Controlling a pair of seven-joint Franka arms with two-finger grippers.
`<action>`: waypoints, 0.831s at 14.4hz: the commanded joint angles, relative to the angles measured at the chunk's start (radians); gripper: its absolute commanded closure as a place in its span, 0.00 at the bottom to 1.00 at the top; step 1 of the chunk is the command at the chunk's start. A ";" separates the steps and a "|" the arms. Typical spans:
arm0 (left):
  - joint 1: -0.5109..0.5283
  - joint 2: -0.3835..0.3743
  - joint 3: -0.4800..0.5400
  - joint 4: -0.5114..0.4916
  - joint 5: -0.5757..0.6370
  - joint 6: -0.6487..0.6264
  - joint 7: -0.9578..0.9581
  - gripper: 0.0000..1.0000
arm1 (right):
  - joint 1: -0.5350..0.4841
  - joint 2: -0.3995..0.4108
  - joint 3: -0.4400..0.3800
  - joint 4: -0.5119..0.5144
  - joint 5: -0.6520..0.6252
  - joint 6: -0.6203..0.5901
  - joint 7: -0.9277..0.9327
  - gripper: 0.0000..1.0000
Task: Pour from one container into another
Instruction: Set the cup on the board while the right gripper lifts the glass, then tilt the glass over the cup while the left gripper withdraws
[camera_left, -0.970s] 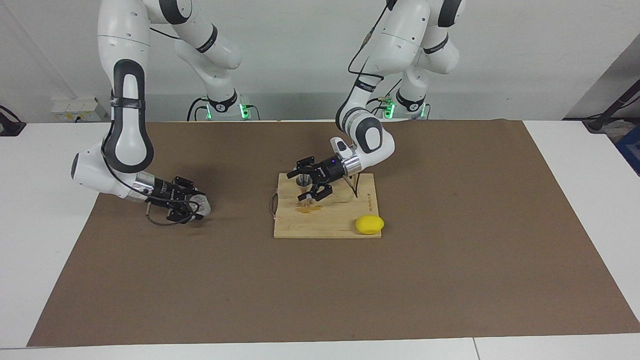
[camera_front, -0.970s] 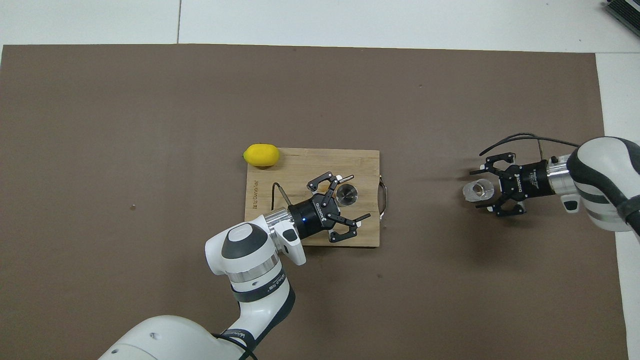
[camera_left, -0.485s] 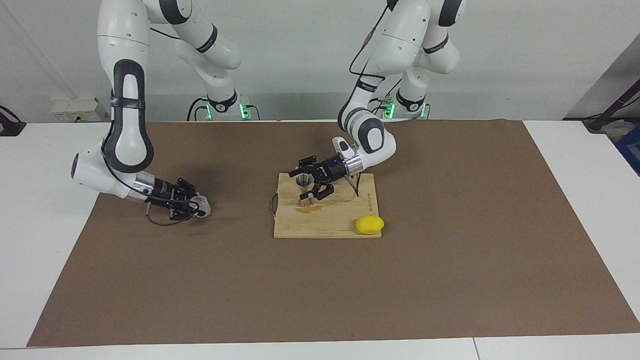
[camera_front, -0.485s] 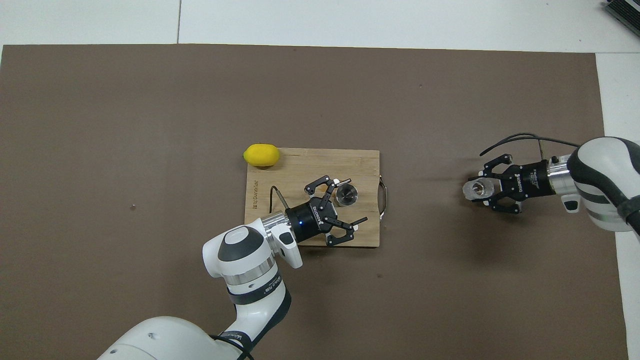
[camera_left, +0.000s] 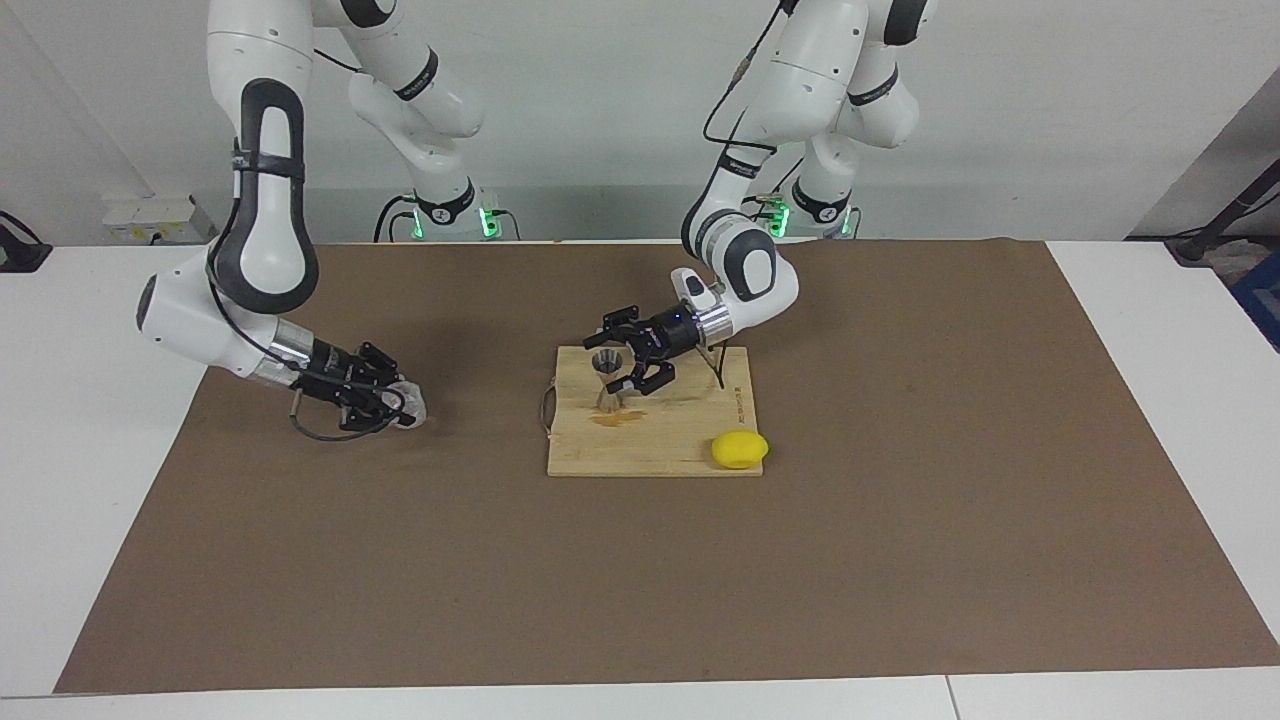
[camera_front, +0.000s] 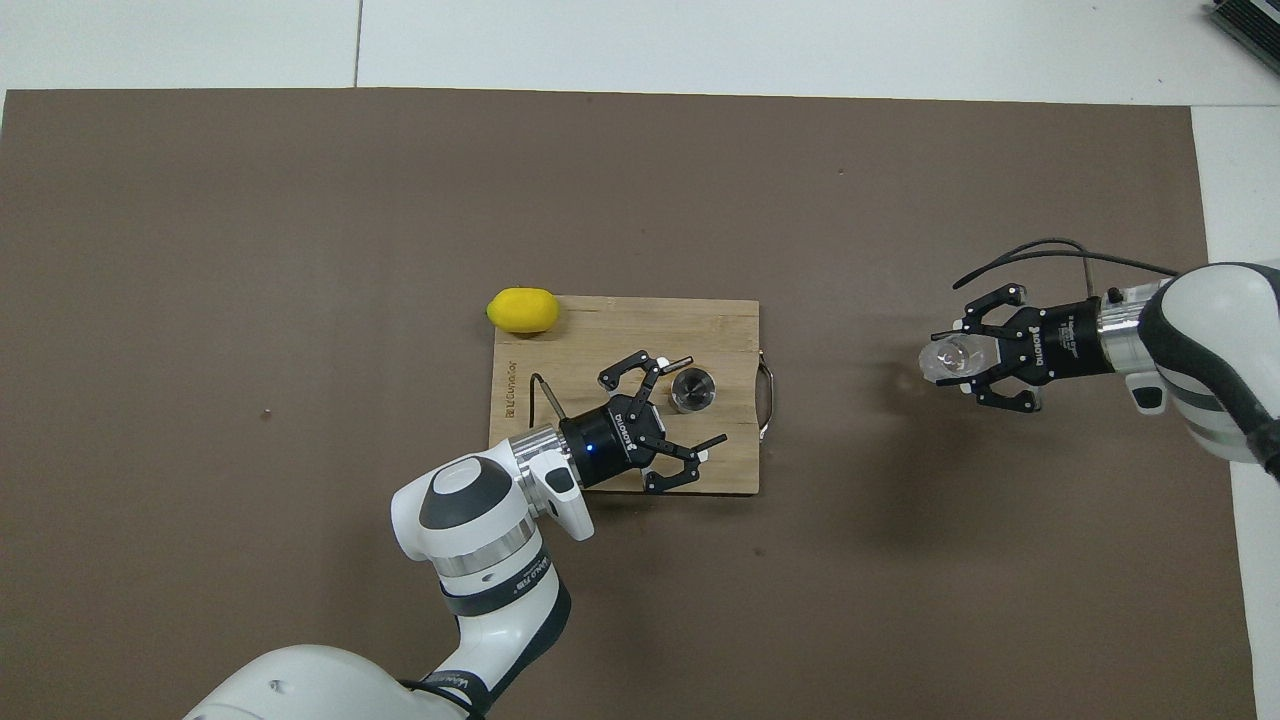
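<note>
Right gripper (camera_left: 392, 403) clamped on small clear glass cup (camera_front: 945, 360); left gripper (camera_front: 688, 406) spread open beside hourglass-shaped silver metal jigger (camera_left: 606, 375) on wooden cutting board (camera_left: 660, 450).

My facing camera sat high across the table from the two arms and looked back at them, taking in their bases, the wall and the whole brown mat (camera_left: 900, 560) from a fair way off. My overhead camera hung above the robots' own end and looked steeply down and forward, closer in. Both views shared the mat and the wooden board (camera_left: 690, 430) (camera_front: 620, 320), turned half a turn from one another.
</note>
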 joint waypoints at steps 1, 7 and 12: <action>0.022 -0.041 -0.006 -0.067 -0.051 -0.043 0.188 0.00 | 0.066 -0.059 -0.003 -0.022 0.028 0.045 0.099 0.86; 0.040 -0.070 -0.003 -0.130 -0.047 -0.088 0.187 0.00 | 0.259 -0.094 -0.006 0.006 -0.064 0.148 0.351 0.86; 0.068 -0.115 -0.001 -0.199 -0.037 -0.122 0.187 0.00 | 0.385 -0.085 -0.005 0.076 -0.259 0.183 0.604 0.86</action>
